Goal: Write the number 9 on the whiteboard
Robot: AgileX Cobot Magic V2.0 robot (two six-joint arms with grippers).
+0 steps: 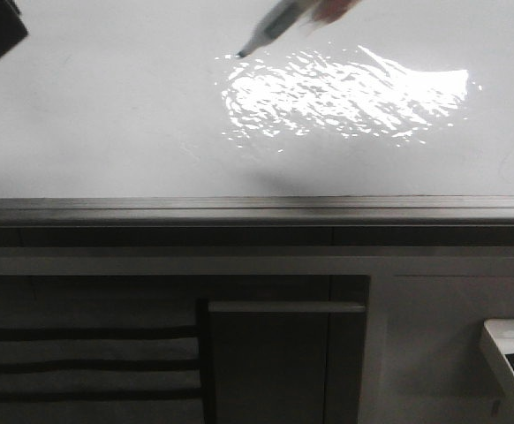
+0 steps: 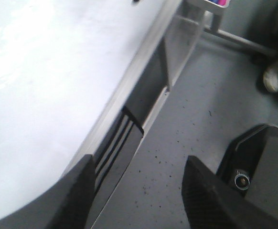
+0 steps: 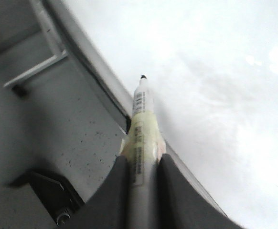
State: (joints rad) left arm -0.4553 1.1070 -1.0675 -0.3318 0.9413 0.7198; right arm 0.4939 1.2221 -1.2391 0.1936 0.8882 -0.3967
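**Marker tip at whiteboard, no digit visible**

Whiteboard [image 1: 107, 132] is bare where I can see it: glossy white, bright glare patch right of centre, grey metal edge along the near side. No 9 drawn that shows in any view.

Marker [image 3: 141, 129] is clamped between my right jaws [image 3: 141, 164], pointing out ahead of them, dark tip toward the board. In the front view the tip sits just at the glare's upper left corner; contact can't be told. Barrel has a small barcode-like print and a yellowish label, text unreadable.

My left jaws [image 2: 136, 191] are parted, holding nothing, over the board's edge and the floor [image 2: 201, 109].

Small white tray [image 1: 509, 349] with coloured items hangs lower right.
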